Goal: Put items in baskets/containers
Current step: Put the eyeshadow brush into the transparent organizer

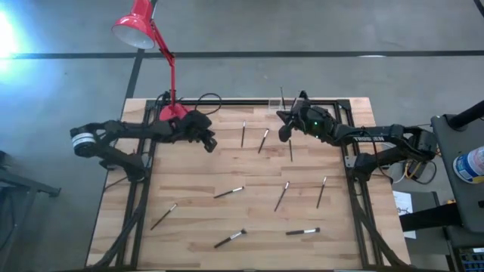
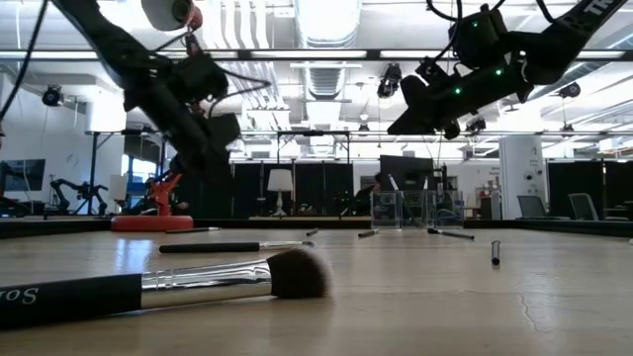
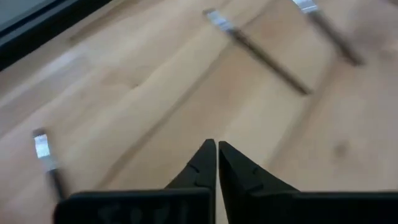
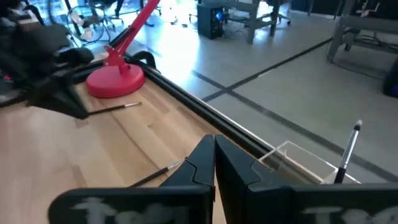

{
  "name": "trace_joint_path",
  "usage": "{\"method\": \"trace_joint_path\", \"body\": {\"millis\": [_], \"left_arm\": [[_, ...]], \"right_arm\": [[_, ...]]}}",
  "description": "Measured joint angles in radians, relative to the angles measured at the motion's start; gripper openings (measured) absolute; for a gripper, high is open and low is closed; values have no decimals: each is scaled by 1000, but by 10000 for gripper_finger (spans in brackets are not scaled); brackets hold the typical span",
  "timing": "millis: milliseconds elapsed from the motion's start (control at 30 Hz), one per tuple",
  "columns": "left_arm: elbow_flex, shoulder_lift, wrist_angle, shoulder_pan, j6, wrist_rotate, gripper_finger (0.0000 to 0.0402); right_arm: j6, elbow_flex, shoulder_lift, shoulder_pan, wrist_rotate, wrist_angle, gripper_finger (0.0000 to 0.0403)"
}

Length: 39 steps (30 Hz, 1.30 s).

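High view shows left gripper point(image 1: 211, 143) and right gripper point(image 1: 284, 133) raised over the tabletop point(image 1: 189, 189), jaws closed on nothing, brushes point(image 1: 228, 193) scattered.

A robotics lab: open concrete floor point(image 4: 273, 93), ceiling strip lights point(image 2: 326, 20), and another robot arm point(image 2: 69, 190) in the background.

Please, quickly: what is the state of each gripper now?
Left gripper: closed, holding nothing.
Right gripper: closed, holding nothing.
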Motion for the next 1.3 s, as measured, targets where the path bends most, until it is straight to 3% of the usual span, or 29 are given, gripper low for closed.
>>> {"method": "trace_joint_path", "body": {"millis": [167, 267, 400, 567, 867, 1100, 1300], "left_arm": [[92, 99, -79, 34, -14, -65, 57], [155, 163, -77, 54, -37, -3, 78], [248, 235, -111, 61, -52, 33, 93], [332, 274, -270, 109, -19, -38, 101], [342, 296, -321, 270, -15, -46, 101], [342, 330, -337, 278, 25, -45, 101], [342, 367, -325, 283, 33, -141, 101]], "right_arm": [[-4, -3, 0, 0, 0, -6, 8], [-8, -5, 0, 0, -1, -6, 8], [-11, -5, 0, 1, -1, -7, 8], [-20, -5, 0, 17, -4, -13, 8], [-32, -5, 0, 23, -4, -13, 8], [-34, -5, 0, 23, -3, -12, 8], [-33, -5, 0, 23, -3, -12, 8]]}}
